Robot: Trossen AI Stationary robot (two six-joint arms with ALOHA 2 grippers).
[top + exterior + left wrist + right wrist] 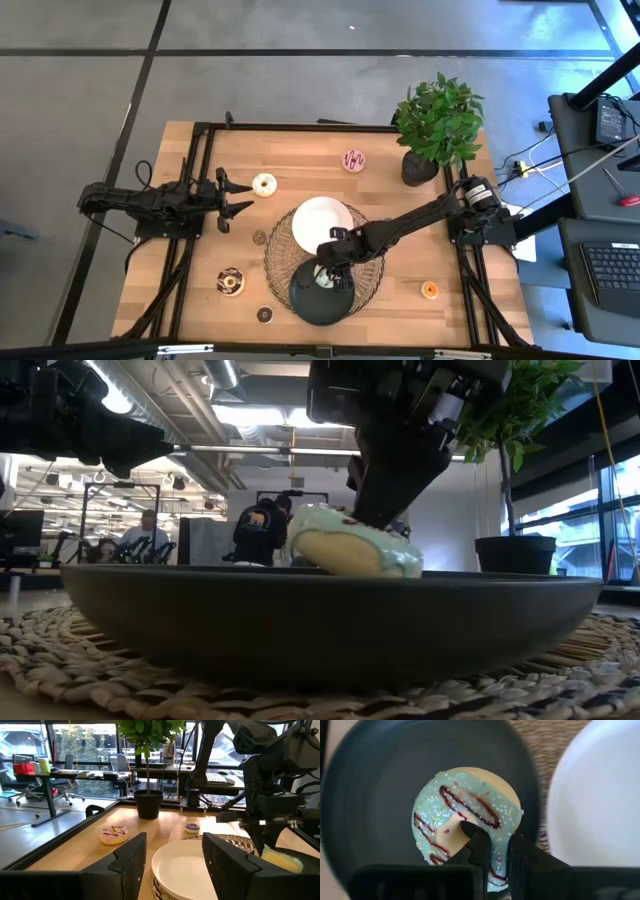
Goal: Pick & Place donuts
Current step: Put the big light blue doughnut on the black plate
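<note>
**Green donut pinched over the black plate**

The right gripper (495, 851) reached across the round woven straw mat (278, 262) and pinched the rim of the green-iced ring donut with dark red stripes (465, 815), one finger through its hole. The donut was held tilted just above the round black plate (322, 298), nearly all of it showing over the rim in the low view. Just beside it lay the empty round white plate (322, 220), also on the mat. The left gripper (236, 197) hovered with its fingers spread near the cream-iced ring donut (264, 184) on the light wooden table (400, 215). A pink-striped donut (354, 160) rested near the potted green plant (437, 125); a chocolate donut (231, 282) and a small orange donut (429, 290) lay well apart near the front edge.
</note>
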